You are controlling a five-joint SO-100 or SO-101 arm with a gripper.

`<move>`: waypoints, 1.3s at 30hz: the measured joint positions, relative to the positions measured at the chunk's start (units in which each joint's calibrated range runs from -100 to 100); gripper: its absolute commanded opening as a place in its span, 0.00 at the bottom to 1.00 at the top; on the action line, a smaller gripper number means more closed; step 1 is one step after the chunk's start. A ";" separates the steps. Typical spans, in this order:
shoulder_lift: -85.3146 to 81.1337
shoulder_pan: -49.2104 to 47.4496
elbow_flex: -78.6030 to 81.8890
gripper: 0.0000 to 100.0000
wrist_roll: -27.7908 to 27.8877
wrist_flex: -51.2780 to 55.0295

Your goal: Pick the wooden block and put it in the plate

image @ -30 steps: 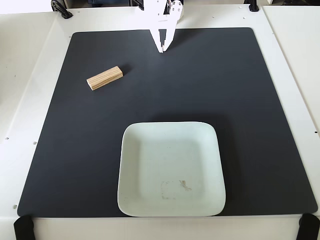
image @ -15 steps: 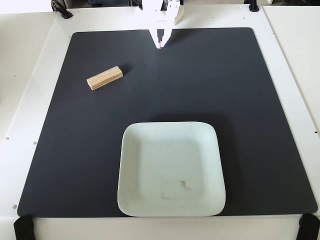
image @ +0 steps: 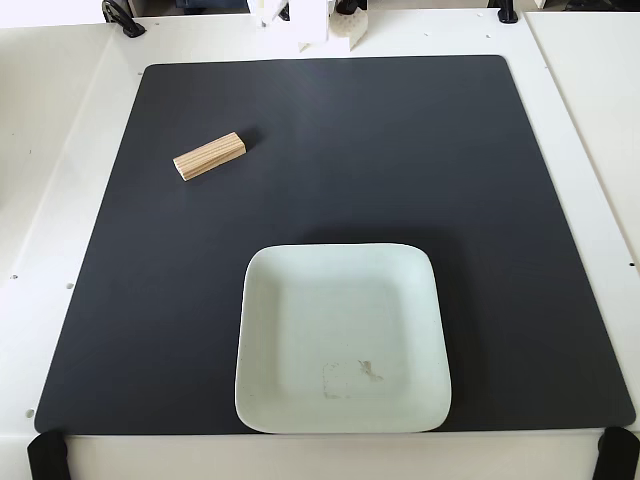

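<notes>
Across the middle of the fixed view lies a white table (image: pixel 60 120), the largest surface shown, and most of it is covered by a black mat (image: pixel 400 180) with rounded corners; this mat serves as the landmark for all positions below. White margins of the table show beyond the mat on its left, right and far sides. Next in size is the plate (image: pixel 262 390), a rounded-square, pale mint-white dish with a raised rim, resting flat on the mat's near half, slightly right of the mat's centre line, its near rim close to the mat's near edge. Inside the plate, toward its near side, a faint scuffed rectangular mark (image: pixel 348 378) is visible; nothing else lies in the dish. Smaller still is the wooden block (image: pixel 209 156), a light tan rectangular piece with lengthwise grain stripes, lying flat on the mat's far-left quarter, its long axis angled so that its right end points farther away. The block is well apart from the plate and touches only the mat. Beyond the mat's far edge, near its midpoint, white parts of the arm's base (image: pixel 320 25) enter the view at the top. The gripper itself is out of sight, so the state of its jaws cannot be told.
</notes>
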 measured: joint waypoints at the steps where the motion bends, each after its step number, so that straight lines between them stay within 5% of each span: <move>1: 4.17 2.12 -3.34 0.01 -0.94 0.00; 13: 38.71 10.62 -21.87 0.07 -2.24 -0.68; 21: 42.02 11.20 -18.01 0.26 -1.83 -12.67; 39: 41.85 13.04 -11.33 0.26 -1.72 -16.33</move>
